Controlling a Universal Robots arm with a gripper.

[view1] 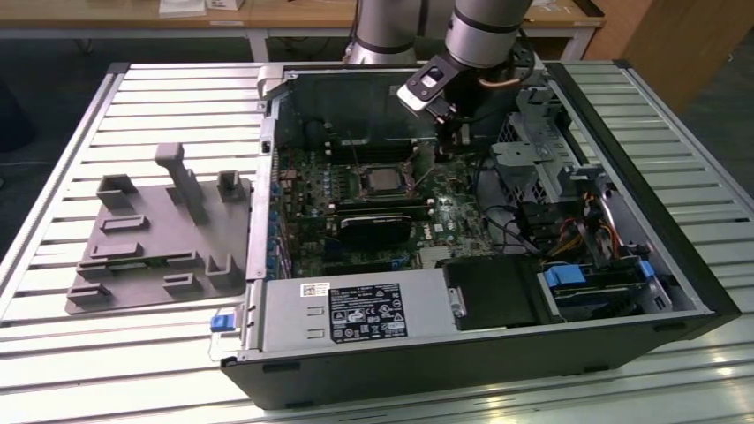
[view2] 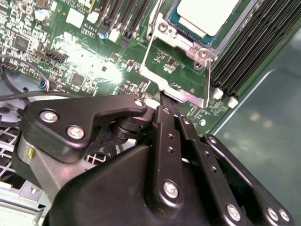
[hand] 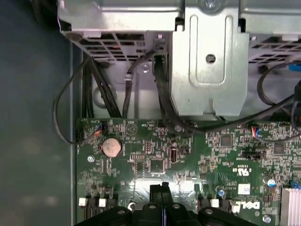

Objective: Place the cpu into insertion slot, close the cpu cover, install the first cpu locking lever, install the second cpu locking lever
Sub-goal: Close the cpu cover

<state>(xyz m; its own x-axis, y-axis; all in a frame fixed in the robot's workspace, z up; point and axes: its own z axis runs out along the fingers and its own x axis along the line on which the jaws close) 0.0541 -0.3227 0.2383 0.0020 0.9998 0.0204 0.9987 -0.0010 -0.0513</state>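
Slatted table (view1: 83,371) carries an open case (view1: 471,375); cpu (view2: 207,14) sits in slot (view2: 181,36), cover (view2: 186,95) open, gripper (view2: 165,100) fingers pressed together at cover's edge.

Soft overhead light brightened the slatted counter (view1: 154,97); white glare washed the circuit board (view2: 28,28) in the second wrist view.

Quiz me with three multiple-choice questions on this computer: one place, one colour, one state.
1. Where is the cpu? A in the insertion slot; B on the grey tray; C on the slatted table.
2. The circuit board's colour? A blue; B green; C red.
3. The cpu cover is: A shut over the cpu; B swung open; C taken off.
Answers: A, its pale top sits inside the rim; B, green around the slot; B, the frame stands clear, cpu top bare.
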